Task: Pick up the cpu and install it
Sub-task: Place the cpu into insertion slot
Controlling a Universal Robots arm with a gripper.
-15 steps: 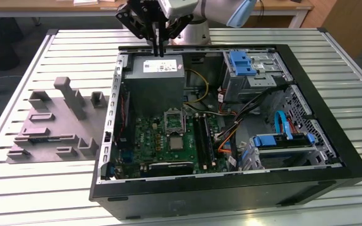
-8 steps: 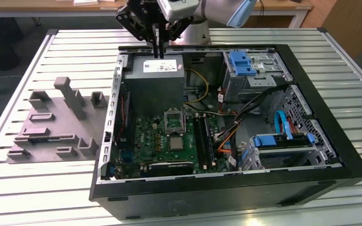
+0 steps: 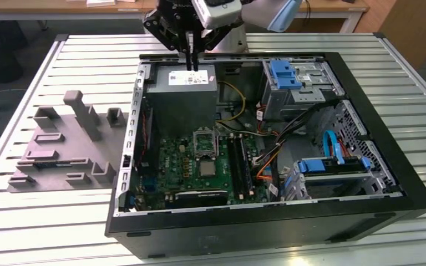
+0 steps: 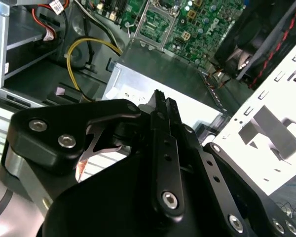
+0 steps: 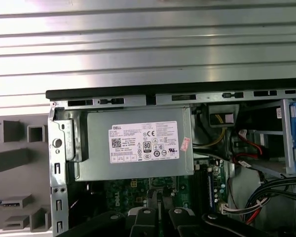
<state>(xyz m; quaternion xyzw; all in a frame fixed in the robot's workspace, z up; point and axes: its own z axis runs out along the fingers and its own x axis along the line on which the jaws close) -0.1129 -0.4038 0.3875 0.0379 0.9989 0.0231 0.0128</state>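
Presently the black two-finger end effector (image 3: 192,66) hovers closed and empty above the grey metal power-supply box (image 3: 183,105), apparently for collision-free transit.

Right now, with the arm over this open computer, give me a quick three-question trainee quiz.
1. Fill in: the grey tray lies at the exterior view's ___ of the computer case.
2. True or false: the hand is above the tray.
3. The hand's fingers are: A spread wide, B shut together, C gripping a yellow cable.
Key: 1 left; 2 false, it is above the power supply; 3 B.
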